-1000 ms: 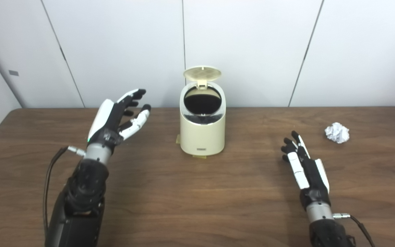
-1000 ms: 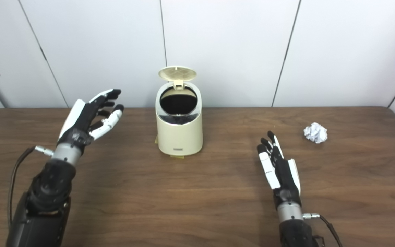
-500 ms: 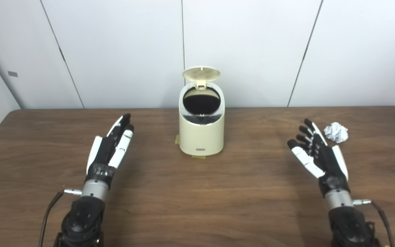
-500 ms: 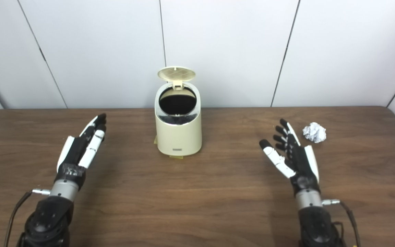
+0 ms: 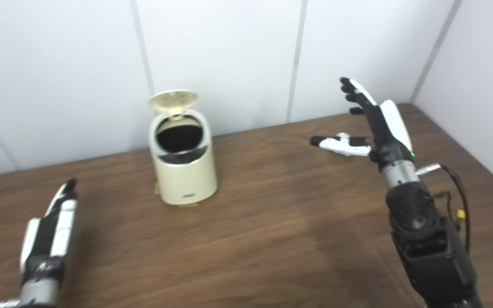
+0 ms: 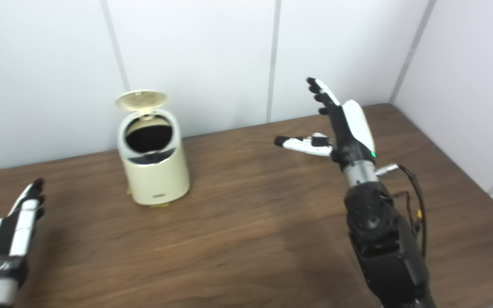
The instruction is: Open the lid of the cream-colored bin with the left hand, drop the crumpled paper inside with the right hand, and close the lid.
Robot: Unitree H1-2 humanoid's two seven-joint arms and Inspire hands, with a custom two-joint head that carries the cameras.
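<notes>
- Right hand (image 5: pixel 379 124): fingers spread, thumb out to the side, nothing held; raised above the table (image 5: pixel 272 222) near its right end.
- Left hand (image 5: pixel 49 231): fingers extended and apart, empty, low over the table's near-left part.
- Cream-colored bin (image 5: pixel 184 171): upright between the hands, well apart from both.
- Lid (image 5: pixel 173 99): tipped up at the rear, dark opening exposed.
- Crumpled paper: partly visible on the table behind the right thumb.

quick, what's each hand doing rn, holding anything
Left hand: open, fingers straight, holding nothing.
Right hand: open, fingers spread, raised, holding nothing.
</notes>
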